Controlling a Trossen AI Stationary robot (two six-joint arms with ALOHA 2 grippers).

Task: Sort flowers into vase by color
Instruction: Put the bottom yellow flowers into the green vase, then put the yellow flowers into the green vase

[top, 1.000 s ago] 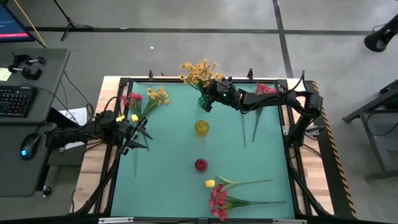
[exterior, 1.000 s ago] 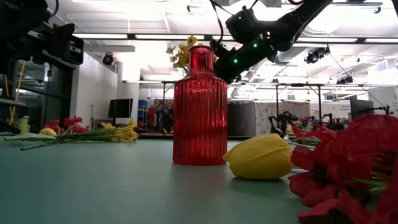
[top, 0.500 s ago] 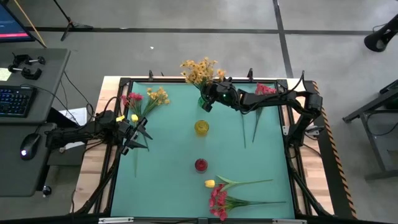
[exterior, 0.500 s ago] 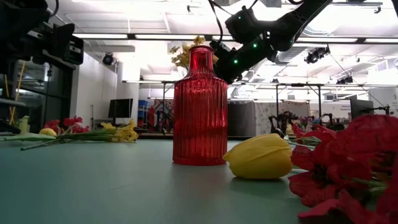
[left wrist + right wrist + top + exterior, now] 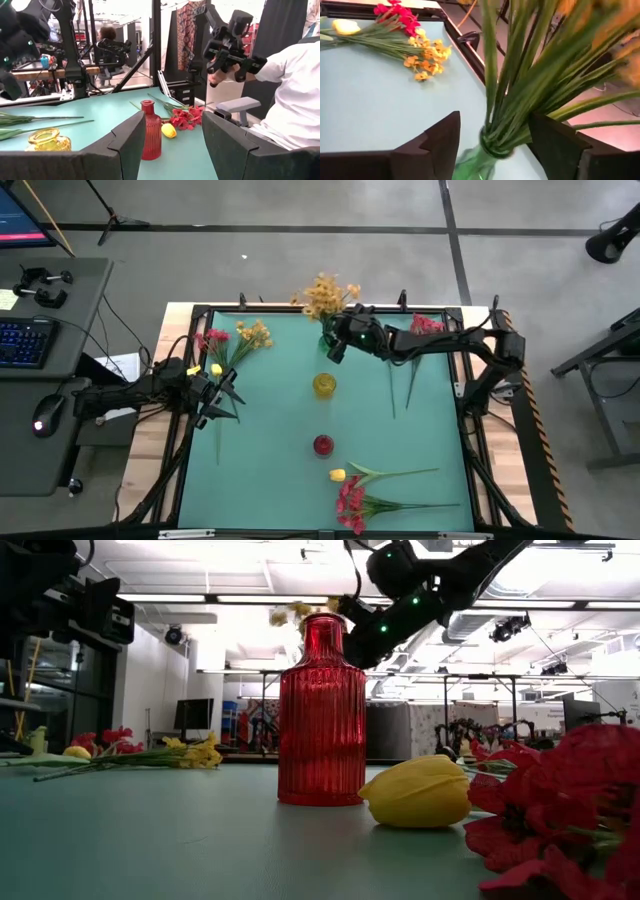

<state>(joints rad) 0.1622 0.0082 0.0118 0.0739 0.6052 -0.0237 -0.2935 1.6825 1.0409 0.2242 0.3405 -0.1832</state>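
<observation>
Right claw [image 5: 333, 346]: at the far middle of the table [image 5: 270, 410], fingers spread apart on either side of the green vase [image 5: 479, 159], gripping nothing
Green vase: far middle, holding a bunch of orange-yellow sprays [image 5: 325, 295] that lean out over the far edge
Left claw [image 5: 222, 402]: waiting at the left edge, fingers released and wide, nothing between them
Yellow vase [image 5: 324, 385]: middle of the table, just nearer than the green one
Red vase [image 5: 321, 712]: nearer still, upright, nothing in it
Left pile [image 5: 225, 345]: pink-red, orange-yellow and yellow flowers lying at the far left
Near pile [image 5: 352, 502]: pink-red clusters lying at the near edge, a yellow tulip bud [image 5: 418, 792] just beside the red vase
Loose pink-red stem [image 5: 422, 326]: lying far right, under the right arm
Person [image 5: 295, 95]: seated off the near side of the table, hands on control handles
</observation>
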